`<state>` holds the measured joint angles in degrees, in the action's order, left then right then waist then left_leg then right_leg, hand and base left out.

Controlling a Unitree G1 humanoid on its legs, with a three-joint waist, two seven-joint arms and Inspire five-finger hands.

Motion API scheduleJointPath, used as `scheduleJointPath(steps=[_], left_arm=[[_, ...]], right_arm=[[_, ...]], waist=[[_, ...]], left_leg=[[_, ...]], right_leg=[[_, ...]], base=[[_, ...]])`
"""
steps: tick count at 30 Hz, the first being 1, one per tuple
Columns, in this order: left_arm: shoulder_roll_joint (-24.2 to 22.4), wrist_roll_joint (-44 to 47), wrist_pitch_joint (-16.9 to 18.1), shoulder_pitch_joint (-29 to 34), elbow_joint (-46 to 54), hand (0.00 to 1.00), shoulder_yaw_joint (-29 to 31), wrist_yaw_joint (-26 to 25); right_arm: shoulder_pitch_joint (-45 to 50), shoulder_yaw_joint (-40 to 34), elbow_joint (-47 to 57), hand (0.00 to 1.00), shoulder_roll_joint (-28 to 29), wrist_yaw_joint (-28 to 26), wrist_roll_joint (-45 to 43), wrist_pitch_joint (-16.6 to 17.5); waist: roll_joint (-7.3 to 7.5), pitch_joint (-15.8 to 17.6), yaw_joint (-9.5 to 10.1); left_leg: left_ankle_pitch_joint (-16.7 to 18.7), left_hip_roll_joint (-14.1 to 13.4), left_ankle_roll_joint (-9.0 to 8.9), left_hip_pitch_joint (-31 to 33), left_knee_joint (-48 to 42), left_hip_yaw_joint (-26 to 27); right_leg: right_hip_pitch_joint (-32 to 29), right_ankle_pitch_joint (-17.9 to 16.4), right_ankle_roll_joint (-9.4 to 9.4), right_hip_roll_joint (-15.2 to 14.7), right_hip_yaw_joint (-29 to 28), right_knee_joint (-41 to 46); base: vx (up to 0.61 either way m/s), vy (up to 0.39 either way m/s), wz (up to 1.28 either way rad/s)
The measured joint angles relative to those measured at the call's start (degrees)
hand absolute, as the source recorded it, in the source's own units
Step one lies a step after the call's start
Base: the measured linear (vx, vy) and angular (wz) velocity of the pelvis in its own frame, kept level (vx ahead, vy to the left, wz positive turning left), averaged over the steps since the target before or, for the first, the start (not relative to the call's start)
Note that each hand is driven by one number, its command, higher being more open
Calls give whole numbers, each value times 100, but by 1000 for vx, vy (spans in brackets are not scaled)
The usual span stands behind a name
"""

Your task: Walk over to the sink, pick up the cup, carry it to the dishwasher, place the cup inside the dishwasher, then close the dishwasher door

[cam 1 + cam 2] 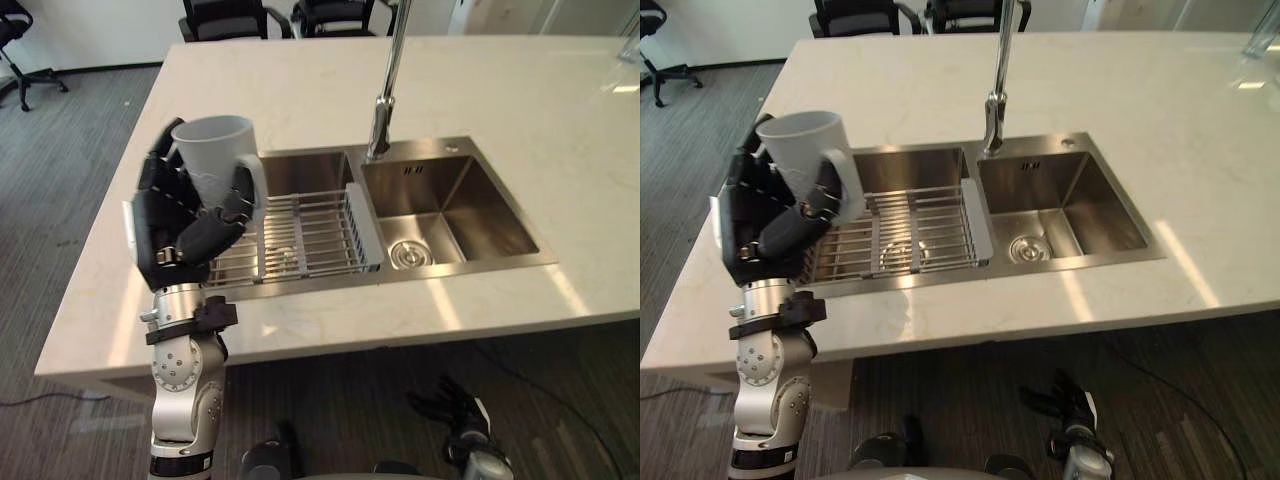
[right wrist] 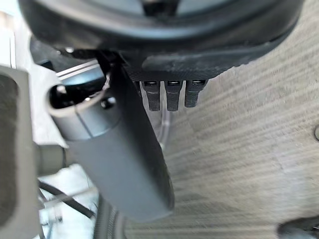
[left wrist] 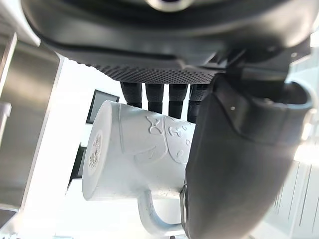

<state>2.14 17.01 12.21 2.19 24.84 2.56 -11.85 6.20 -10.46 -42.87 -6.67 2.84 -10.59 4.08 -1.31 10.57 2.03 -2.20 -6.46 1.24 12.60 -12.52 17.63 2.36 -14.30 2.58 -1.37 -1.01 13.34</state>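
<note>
The left hand [image 1: 185, 225] is raised over the near left edge of the surface [image 1: 300, 90], fingers and thumb curled round the white cup [image 1: 215, 150], which is upright with its mouth up. Behind it lies the double sink [image 1: 470, 215]: a wire rack [image 1: 310, 235] in the left basin, the tap [image 1: 385, 90] rising between the basins. Chairs [image 1: 225, 18] stand past the far edge. The right hand [image 1: 455, 410] hangs low over the floor, fingers straight and holding nothing.

Brushed steel sink [image 1: 450, 205], embossed white cup [image 1: 215, 148], polished pale stone counter [image 1: 300, 90]
</note>
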Motion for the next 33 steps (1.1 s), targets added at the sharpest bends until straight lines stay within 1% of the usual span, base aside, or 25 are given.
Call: scheduleJointPath(steps=[1, 2, 3, 4, 5, 6, 7, 8, 9, 10, 11, 12, 13, 16, 17, 18, 19, 21, 22, 23, 25, 26, 28, 30, 33], left_arm=[[-45, 8, 2, 125, 7, 30, -124, 1], [-47, 21, 3, 152, 9, 30, -175, -1], [-40, 82, 5, 155, 18, 30, -247, 5], [-41, 153, 7, 153, 21, 30, -386, 12], [-39, 166, 8, 152, 23, 30, -460, 22], [-39, 180, 13, 150, 31, 30, -621, 67], [-41, 213, 24, 142, 35, 30, -762, 113], [-36, 222, 24, 126, 35, 30, -832, 127], [-26, 225, 29, 93, 33, 30, -981, 184], [-27, 225, 31, 63, 12, 30, -1125, 245], [-30, 221, 31, 33, -14, 30, -1206, 263], [-12, 220, 33, -31, -68, 30, -1322, 319], [111, 219, 24, -43, -135, 30, -1365, 332], [254, 219, 6, -37, -341, 30, -1322, 309], [253, 219, 8, -35, -340, 30, -1298, 309], [267, 220, 9, -35, -338, 30, -1270, 309], [281, 220, 9, -35, -338, 30, -1272, 310], [364, 219, 9, -33, -335, 30, -1307, 319], [385, 219, 9, -29, -333, 30, -1317, 333], [413, 219, 5, -29, -333, 30, -1315, 334], [410, 218, 5, 3, -332, 30, -1316, 344], [394, 218, 7, 33, -331, 30, -1307, 336], [425, 217, 11, 173, -330, 30, -1255, 325], [427, 217, 11, 285, -317, 30, -1242, 332], [347, 217, 8, 601, -284, 30, -1087, 326]], right_arm=[[4, 7, -113, 90, 14, 3, -80, -1], [17, 3, -122, 90, 17, 7, -104, 0], [31, -40, -112, 90, 15, 60, -112, 23], [73, -60, -103, 90, 8, 150, -120, 76], [100, -61, -101, 90, -34, 200, -125, 78], [187, -54, -94, 90, -116, 231, -157, 78], [266, -54, -55, 90, -133, 236, -159, 78], [309, -54, -28, 90, -135, 238, -160, 82], [378, -56, 3, 90, -129, 241, -161, 84], [420, -61, 15, 90, -142, 258, -160, 84], [453, -64, 35, 90, -136, 263, -159, 83], [505, -73, 43, 90, -112, 262, -157, 83], [542, -53, 76, 90, 15, 250, -157, 62], [599, -38, 67, 90, 180, 196, -156, 62], [584, -38, 67, 90, 188, 193, -155, 62], [573, -32, 67, 90, 196, 188, -147, 62], [560, -30, 67, 90, 197, 187, -142, 62], [541, -30, 67, 90, 194, 191, -98, 62], [530, -30, 67, 90, 193, 190, -70, 62], [538, -29, 72, 90, 198, 186, -51, 62], [648, -39, 70, 90, 135, 198, -51, 54], [677, -39, 70, 90, 100, 203, -51, 46], [704, -25, 67, 90, 57, 204, -53, 28], [669, 17, 68, 90, 57, 203, -52, 29], [579, 243, 143, 90, 48, 212, -51, 29]], waist=[[-26, 1, -16], [-29, 3, -39], [-7, 14, -127], [-1, 23, -212], [4, 25, -218], [15, 29, -242], [-24, 1, -306], [-16, 1, -319], [-85, -69, -351], [-110, -104, -445], [-205, -165, -476], [-285, -233, -474], [-185, -261, -459], [-123, -278, -426], [-115, -281, -415], [-96, -292, -382], [-82, -300, -362], [-24, -313, -309], [18, -327, -311], [85, -355, -375], [114, -370, -511], [111, -372, -476], [100, -405, -326], [108, -434, -288], [110, -439, -285]], left_leg=[[-104, -74, -66, -6, -4, -155], [-169, -80, -123, 12, -1, -264], [-401, -44, -377, 101, 88, -557], [-221, -73, -324, 266, -263, -704], [9, -93, -195, 318, -637, -705], [484, -122, -161, 279, -1318, -724], [828, -199, -217, 112, -1729, -735], [967, -251, -268, -6, -1795, -726], [1138, -347, -356, -373, -1663, -735], [1230, -365, -436, -771, -1136, -745], [1234, -352, -490, -990, -673, -763], [1138, -287, -632, -1223, 145, -796], [949, -102, -551, -1253, 376, -825], [928, 147, -516, -1249, 278, -920], [925, 179, -512, -1241, 268, -921], [916, 228, -444, -1236, 253, -930], [916, 250, -417, -1234, 242, -936], [923, 319, -340, -1196, 202, -998], [914, 355, -291, -1141, 175, -1076], [879, 449, -238, -1053, 136, -1268], [843, 563, -206, -947, 55, -1628], [834, 585, -212, -940, 46, -1662], [817, 615, -237, -918, 53, -1750], [756, 632, -256, -817, 74, -1939], [626, 670, -365, -589, 27, -2394]], right_leg=[[86, 76, -81, 117, 110, -28], [104, 97, -114, 167, 181, -19], [69, 155, -214, 149, 427, -27], [4, 217, -304, 117, 636, -22], [-21, 249, -319, 91, 697, -17], [-47, 321, -321, 22, 776, -23], [-56, 422, -312, -25, 865, -65], [-92, 464, -295, -54, 905, -87], [-190, 523, -245, -115, 963, -88], [-268, 597, -152, -156, 1064, -146], [-298, 647, -94, -164, 1119, -202], [-403, 748, 14, -188, 1198, -285], [-430, 843, 68, -337, 1216, -352], [-286, 961, 241, -555, 1290, -440], [-281, 981, 255, -588, 1291, -442], [-274, 1007, 264, -632, 1292, -440], [-270, 1015, 275, -651, 1295, -430], [-279, 991, 266, -696, 1329, -317], [-366, 859, 242, -719, 1257, -112], [-468, 539, 158, -594, 655, 146], [-532, 270, 71, -353, -19, 408], [-551, 233, 79, -348, -59, 481], [-551, 206, 124, -358, 43, 540], [-549, 199, 110, -365, 229, 538], [-539, 198, 67, -360, 569, 526]], base=[[-268, -91, 49], [-279, -95, 63], [-278, -92, 81], [-277, -79, 80], [-307, -63, 61], [-201, 23, 44], [-176, 51, 42], [-147, 99, 37], [-140, 139, 43], [-145, 151, 49], [-137, 187, 52], [-127, 218, 39], [-119, 222, 29], [-85, 169, 23], [-92, 145, 13], [-78, 97, 6], [-125, 102, 9], [-124, 63, 15], [-107, 8, 46], [-98, -19, 72], [-51, -98, 91], [-28, -89, 54], [-14, -44, 22], [-2, -78, 50], [14, -93, 81]])
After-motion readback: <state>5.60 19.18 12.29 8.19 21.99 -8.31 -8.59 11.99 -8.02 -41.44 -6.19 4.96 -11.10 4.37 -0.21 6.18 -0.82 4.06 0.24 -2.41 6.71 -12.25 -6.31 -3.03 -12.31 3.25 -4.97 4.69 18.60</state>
